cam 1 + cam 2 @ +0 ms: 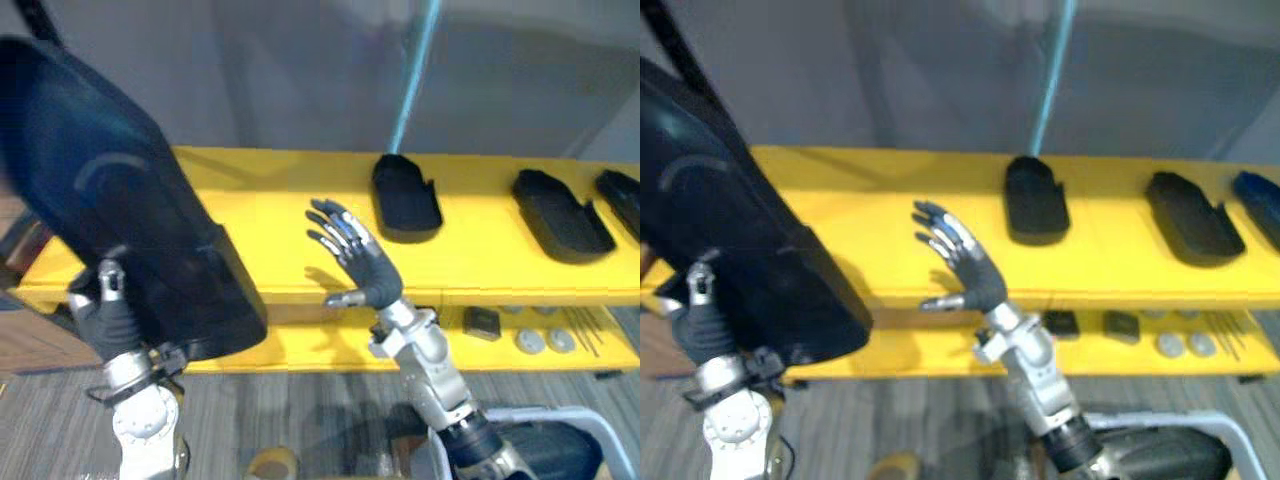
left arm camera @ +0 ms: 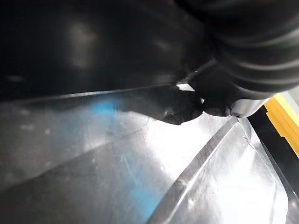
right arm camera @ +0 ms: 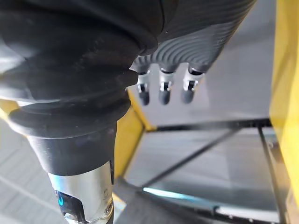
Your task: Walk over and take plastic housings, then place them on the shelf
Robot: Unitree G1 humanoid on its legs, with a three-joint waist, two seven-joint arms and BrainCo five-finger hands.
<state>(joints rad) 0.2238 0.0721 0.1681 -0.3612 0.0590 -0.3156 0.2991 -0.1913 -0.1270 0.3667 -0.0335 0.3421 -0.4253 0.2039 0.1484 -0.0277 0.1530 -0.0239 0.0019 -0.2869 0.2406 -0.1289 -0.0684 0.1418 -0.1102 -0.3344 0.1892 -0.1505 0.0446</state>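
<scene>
Your left hand [image 1: 103, 310] is low and out to the left, wrist upright. Its thumb [image 1: 110, 278] is clamped on the near face of a large black housing [image 1: 120, 200], which stands tilted above the hand. The other fingers are hidden behind it. The housing's lower corner shows across the front edge of the yellow shelf [image 1: 500, 295], and you cannot tell whether they touch.

Your right hand [image 1: 368, 268] is raised in front of that edge with the palm toward the shelf. Its fingers [image 1: 335, 228] are straight and spread, and it holds nothing.

Between your two hands, the upper board [image 1: 260, 220] is a bare yellow stretch, the widest free room.

Just beyond and to the right of your right hand lies a first laid housing [image 1: 405, 200]. A teal pole [image 1: 412, 75] rises behind it. Further right, well apart, lies a second laid housing [image 1: 560, 215]. A third laid housing [image 1: 622, 195] is cut off at the far right.

Below your right hand, the lower board [image 1: 330, 345] runs under the upper one. To the right of your wrist it carries a dark block [image 1: 482, 322] and round discs [image 1: 530, 342].

A light-rimmed bin [image 1: 600, 425] sits beside your right forearm.
</scene>
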